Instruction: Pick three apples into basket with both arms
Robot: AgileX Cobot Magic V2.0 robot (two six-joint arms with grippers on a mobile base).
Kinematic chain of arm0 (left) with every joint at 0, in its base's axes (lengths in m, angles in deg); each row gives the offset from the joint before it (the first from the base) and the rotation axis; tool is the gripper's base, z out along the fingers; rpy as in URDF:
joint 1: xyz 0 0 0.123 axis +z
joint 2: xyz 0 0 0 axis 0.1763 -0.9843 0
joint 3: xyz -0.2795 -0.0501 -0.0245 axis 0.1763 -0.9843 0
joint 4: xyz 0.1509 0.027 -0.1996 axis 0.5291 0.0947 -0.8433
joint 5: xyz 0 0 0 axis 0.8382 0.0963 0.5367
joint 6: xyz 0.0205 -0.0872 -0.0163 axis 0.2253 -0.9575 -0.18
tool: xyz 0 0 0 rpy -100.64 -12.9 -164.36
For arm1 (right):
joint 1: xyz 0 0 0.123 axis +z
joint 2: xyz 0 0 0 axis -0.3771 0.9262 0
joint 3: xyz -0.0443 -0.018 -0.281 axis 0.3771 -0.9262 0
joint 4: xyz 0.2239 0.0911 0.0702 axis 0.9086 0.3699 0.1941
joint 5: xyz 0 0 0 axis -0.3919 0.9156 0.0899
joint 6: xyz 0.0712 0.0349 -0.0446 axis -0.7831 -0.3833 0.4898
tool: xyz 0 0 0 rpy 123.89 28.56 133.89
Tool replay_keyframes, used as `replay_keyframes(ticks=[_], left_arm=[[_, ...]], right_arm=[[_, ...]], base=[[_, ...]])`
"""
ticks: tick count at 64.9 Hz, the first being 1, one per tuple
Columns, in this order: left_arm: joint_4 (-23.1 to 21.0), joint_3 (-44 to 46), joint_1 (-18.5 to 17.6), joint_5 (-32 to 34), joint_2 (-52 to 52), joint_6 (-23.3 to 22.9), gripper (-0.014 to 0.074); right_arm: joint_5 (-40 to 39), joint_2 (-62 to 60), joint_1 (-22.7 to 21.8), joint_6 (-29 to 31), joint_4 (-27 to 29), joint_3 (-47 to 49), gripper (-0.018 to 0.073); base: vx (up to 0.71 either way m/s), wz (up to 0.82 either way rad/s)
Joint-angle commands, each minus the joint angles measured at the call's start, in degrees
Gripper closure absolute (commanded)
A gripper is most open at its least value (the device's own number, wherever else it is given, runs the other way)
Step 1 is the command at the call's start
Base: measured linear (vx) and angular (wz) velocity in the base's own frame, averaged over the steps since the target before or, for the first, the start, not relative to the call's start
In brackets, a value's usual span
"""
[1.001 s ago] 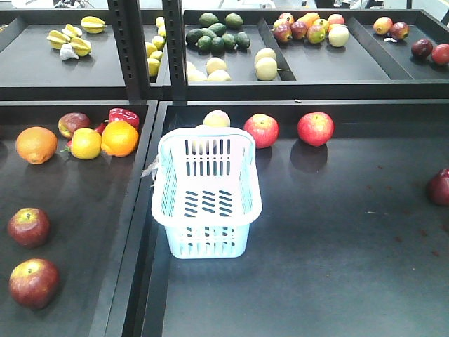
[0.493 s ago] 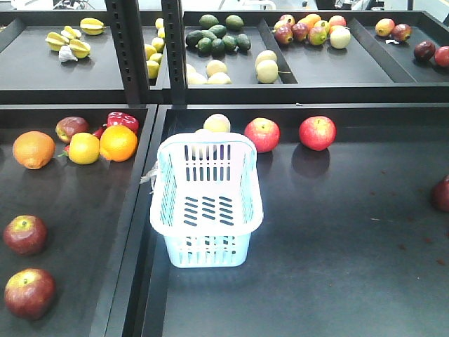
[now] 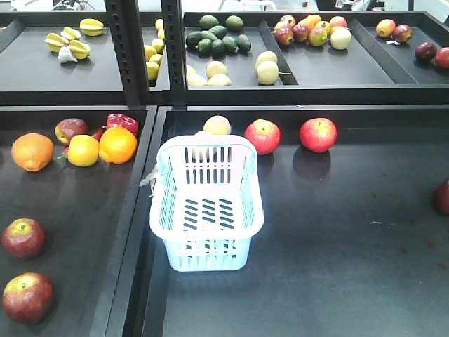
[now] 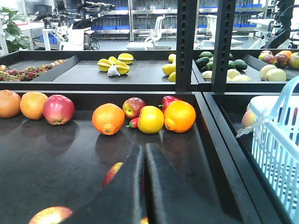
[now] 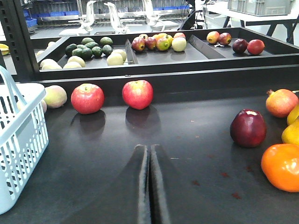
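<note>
Centred on the dark lower shelf (image 3: 337, 281), the pale blue basket (image 3: 207, 254) stood empty. Two dark red apples (image 3: 23, 238) lay well apart from it at the near end of the left tray (image 3: 77, 203). A third dark red apple (image 3: 442, 196) sat at the right edge, cut off by the frame. In the left wrist view, the left gripper (image 4: 144, 147) had its fingers pressed together on nothing. It partly hid one apple behind it, and another was cropped at the bottom edge. The right gripper (image 5: 149, 148) was likewise closed and empty, with the third apple lying to its right, apart from it.
</note>
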Motion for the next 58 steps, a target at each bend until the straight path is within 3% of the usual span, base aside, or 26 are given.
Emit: replay_keyframes(ticks=[1,58], left_arm=[[-0.59,-1.34,-0.36,4.15,0.81,-0.09,0.0603],[-0.59,-1.34,-0.36,4.15,0.81,-0.09,0.0603]], right_arm=[[-4.04,-0.6,-0.4,0.12,-0.25,-0.62,0.0564],[-4.17,-0.6,-0.4,0.12,-0.25,-0.62,0.0564]], base=[[0.0,0.0],[0.0,0.0]])
